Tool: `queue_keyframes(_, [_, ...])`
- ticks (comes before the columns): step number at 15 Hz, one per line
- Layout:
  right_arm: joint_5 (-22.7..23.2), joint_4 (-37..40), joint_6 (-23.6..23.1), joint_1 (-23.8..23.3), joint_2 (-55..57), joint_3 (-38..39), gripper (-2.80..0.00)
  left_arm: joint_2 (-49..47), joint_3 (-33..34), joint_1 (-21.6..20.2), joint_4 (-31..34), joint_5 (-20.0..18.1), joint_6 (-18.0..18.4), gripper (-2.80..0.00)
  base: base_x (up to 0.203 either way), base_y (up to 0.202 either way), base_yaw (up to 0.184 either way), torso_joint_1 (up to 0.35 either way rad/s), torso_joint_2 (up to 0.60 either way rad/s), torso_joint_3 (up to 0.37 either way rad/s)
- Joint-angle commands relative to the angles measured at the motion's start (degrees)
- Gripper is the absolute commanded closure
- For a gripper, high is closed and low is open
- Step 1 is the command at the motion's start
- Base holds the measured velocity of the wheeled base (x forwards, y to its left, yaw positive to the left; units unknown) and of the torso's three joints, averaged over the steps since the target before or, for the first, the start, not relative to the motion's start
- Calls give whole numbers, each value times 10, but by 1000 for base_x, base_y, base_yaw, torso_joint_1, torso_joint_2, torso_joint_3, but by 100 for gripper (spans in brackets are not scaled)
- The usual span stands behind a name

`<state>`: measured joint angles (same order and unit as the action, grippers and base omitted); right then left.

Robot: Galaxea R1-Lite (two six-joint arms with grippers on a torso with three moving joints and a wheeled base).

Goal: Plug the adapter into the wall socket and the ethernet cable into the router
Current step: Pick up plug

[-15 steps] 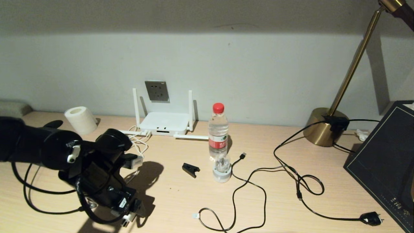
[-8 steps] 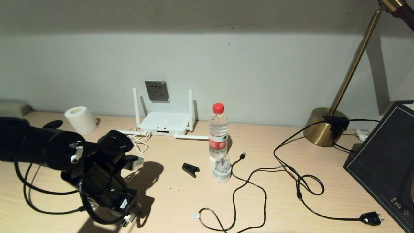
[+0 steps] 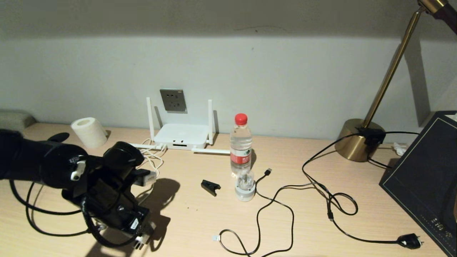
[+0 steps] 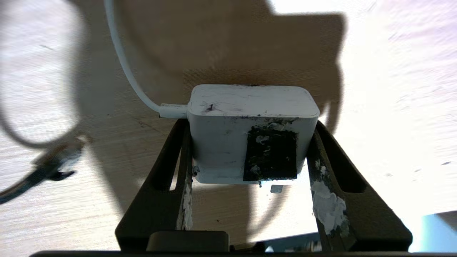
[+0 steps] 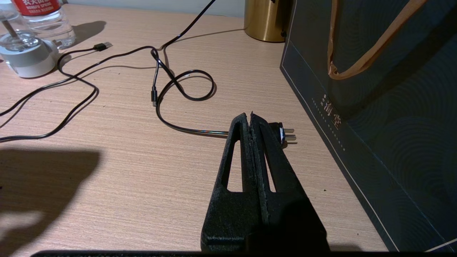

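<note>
The adapter (image 4: pixel 228 142), a white cube with a dark label and a thin white cord, sits between the fingers (image 4: pixel 323 157) of my left gripper (image 4: pixel 250 125), which press on both its sides. One metal prong shows under it. In the head view that gripper (image 3: pixel 142 177) is at the desk's front left, with the adapter (image 3: pixel 150 177) at its tip. The grey wall socket (image 3: pixel 173 100) is on the wall behind the white router (image 3: pixel 182 135). The ethernet cable's clear plug (image 3: pixel 215 237) lies at the front left. My right gripper (image 5: pixel 250 116) hovers shut and empty, outside the head view.
A toilet roll (image 3: pixel 89 132) stands at the back left. A water bottle (image 3: pixel 241 142), a small domed gadget (image 3: pixel 245 187) and a black clip (image 3: pixel 210 186) sit mid-desk. The lamp base (image 3: pixel 358 141), its black cord and plug (image 5: pixel 284 134), and a dark bag (image 3: pixel 425 178) fill the right.
My left gripper's fingers have closed in from wide open onto the adapter's sides. The arm has hardly moved, and the right arm is still.
</note>
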<state>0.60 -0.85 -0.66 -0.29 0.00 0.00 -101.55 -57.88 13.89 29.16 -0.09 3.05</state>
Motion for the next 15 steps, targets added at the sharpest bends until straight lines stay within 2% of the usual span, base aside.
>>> queue_keyframes(1, [0,0,0,0,0,3,0,48,21,-12,-64,-8,-2,0,0,0,0,0,0,0])
queue_keyframes(4, [0,0,0,0,1,3,0,94,103,-27,-250,-17,-21,0,0,0,0,0,0,0])
queue_keyframes(8, [0,0,0,-1,1,3,0,124,254,-26,-520,-9,-77,0,0,0,0,0,0,0])
queue_keyframes(11, [0,0,0,-1,1,3,0,105,315,-26,-705,36,-113,0,0,0,0,0,0,0])
queue_keyframes(15, [0,0,0,0,1,3,0,-16,355,-23,-957,84,-118,0,0,0,0,0,0,0])
